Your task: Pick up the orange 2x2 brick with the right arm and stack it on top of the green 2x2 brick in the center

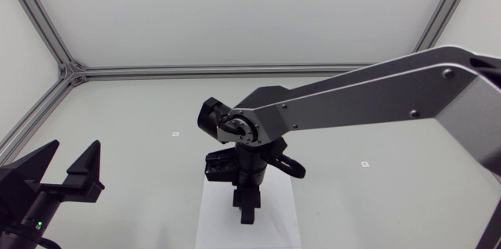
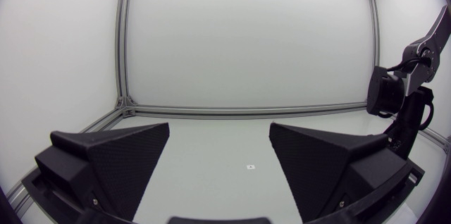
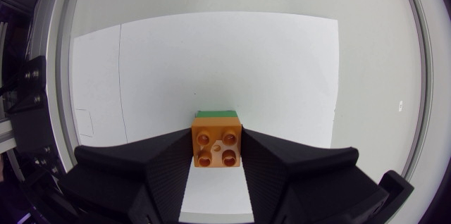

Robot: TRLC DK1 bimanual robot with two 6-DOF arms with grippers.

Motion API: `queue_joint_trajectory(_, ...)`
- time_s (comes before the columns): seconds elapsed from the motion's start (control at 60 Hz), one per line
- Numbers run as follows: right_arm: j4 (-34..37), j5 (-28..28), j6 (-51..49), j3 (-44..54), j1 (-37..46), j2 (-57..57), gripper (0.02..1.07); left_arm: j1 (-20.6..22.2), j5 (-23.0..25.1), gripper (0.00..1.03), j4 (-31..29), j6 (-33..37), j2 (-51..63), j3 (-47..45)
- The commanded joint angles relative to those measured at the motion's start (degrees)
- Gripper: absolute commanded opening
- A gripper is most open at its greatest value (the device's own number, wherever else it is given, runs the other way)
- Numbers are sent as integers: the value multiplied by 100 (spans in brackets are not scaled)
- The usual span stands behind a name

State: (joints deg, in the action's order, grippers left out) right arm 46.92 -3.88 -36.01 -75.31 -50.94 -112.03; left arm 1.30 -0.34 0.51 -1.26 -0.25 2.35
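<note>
Matte black right end effector [image 3: 217,143], orange brick [image 3: 216,148], green brick [image 3: 215,114], white sheet [image 3: 211,69], silver-grey right arm [image 1: 360,96].

Top brick [image 3: 216,149] between right gripper [image 3: 216,141] fingers, right over lower brick [image 3: 215,114], both above sheet [image 3: 211,62] mid-table. Left gripper [image 1: 75,155] way off left.

Bright, even, diffuse light is spread over the pale table [image 1: 117,124], and only faint, soft shadows are cast. A mild sheen is seen on the right arm [image 1: 368,96]. The orange brick [image 3: 216,148] is evenly lit. In the wrist views, frame bars [image 2: 123,41] are bowed by fisheye distortion.
</note>
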Motion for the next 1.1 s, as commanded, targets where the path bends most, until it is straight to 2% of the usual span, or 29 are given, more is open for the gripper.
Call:
queue_joint_trajectory(0.0, 28, -25, 59, 78, -57, -144, 46, -16, 25, 99, -78, 73, -45, -235)
queue_joint_trajectory(1.083, 11, 36, -108, 368, -48, -21, 46, -16, 25, 99, -78, 73, -45, -235)
